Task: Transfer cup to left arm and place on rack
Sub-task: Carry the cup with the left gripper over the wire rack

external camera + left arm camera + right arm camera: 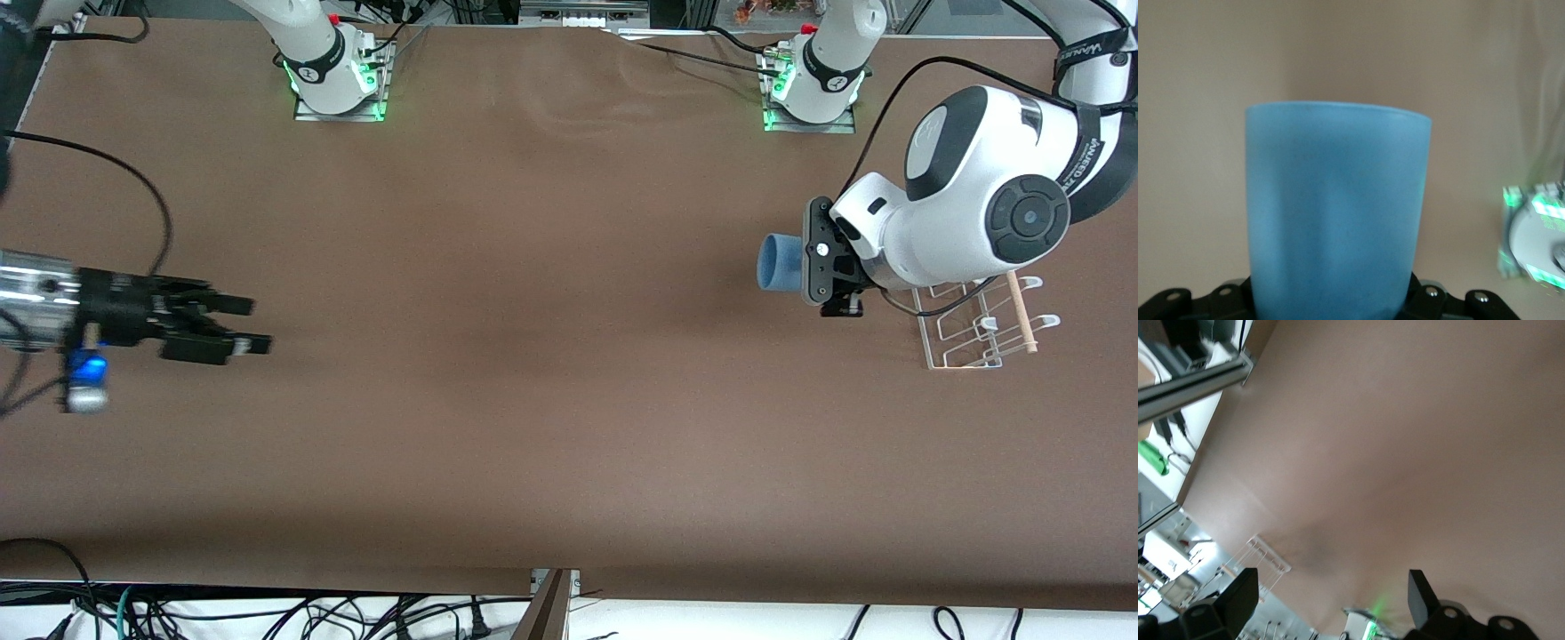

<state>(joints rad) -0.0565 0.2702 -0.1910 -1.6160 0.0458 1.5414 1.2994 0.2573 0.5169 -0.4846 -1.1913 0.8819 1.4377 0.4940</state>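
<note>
1. While the cup is carried on its side above the tabletop, it is pinched by the left pincer, whose fingers are pressed against the narrower base end.
2. The open mouth of the cup is turned toward the right arm's end of the tabletop, as is seen in the front view.
3. In the left wrist view the cup is shown filling the middle of the frame, with its base sunk between the black parts of the left pincer.
4. The cup is held up in the air just beside the rack, over bare tabletop at the left arm's end.
5. The rack is set flat on the tabletop and is partly covered by the white wrist of the left arm.
6. A light wooden dowel is seen lying along one side of the rack, between the looped pegs.
7. The right pincer is found over the right arm's end of the tabletop, well apart from the cup.
8. Its fingers are spread wide, and nothing is held between them.
9. In the right wrist view the two spread fingers are shown over brown tabletop, with the rack made out farther off.
</note>
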